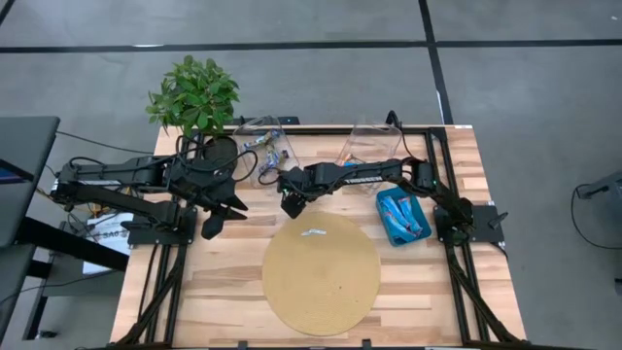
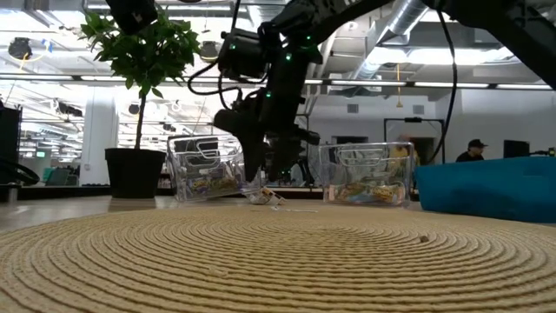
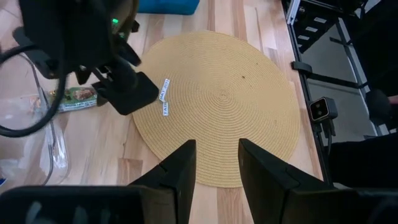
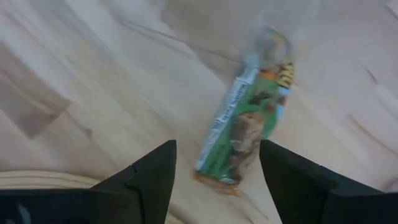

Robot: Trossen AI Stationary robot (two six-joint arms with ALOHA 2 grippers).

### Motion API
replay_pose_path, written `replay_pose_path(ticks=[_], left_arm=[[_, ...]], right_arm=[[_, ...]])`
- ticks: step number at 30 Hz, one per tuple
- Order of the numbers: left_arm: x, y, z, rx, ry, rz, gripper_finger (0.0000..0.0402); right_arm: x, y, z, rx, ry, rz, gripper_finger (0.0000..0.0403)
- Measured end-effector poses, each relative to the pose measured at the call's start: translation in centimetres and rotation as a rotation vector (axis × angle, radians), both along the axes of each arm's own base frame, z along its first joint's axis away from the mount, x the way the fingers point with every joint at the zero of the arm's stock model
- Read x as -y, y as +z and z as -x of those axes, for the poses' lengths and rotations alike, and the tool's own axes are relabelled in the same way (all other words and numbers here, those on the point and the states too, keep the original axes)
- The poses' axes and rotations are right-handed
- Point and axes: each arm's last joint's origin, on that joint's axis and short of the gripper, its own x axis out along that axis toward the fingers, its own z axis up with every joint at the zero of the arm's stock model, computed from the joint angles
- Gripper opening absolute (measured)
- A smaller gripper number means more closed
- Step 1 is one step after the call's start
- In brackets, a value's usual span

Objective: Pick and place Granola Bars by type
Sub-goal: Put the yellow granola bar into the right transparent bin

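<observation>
- Wooden worktop [image 1: 224, 282], woven round mat [image 1: 322, 272] mid-way; sorting judged partly done.
- Teal tray [image 1: 402, 218] loaded with blue Granola Bars [image 1: 400, 211]; two clear bins [image 2: 206, 170] part-filled.
- Right gripper [image 4: 216, 171] part open, empty, over green-wrapped bar [image 4: 245, 127].
- Left gripper [image 3: 216, 163] open, empty, idle.
- Two small white labels on mat.
- No legible wrapper writing.

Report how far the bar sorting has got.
Done: blue bars lie in the teal tray, and wrapped bars sit in the two clear bins.
In hand: the right gripper, open, hangs over a green-wrapped bar lying on the wooden table.
Left: that bar.
The left gripper waits open.
</observation>
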Motion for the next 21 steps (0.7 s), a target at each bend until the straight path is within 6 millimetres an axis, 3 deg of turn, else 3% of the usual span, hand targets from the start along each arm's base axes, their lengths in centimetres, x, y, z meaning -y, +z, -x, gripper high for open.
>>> replay_pose_path(ticks=[21], left_arm=[[0.0,0.0,0.0,-0.001,0.0,-0.001,0.0112]], right_arm=[[1.7,-0.1,0.4,-0.021,-0.033,-0.042,0.0223]])
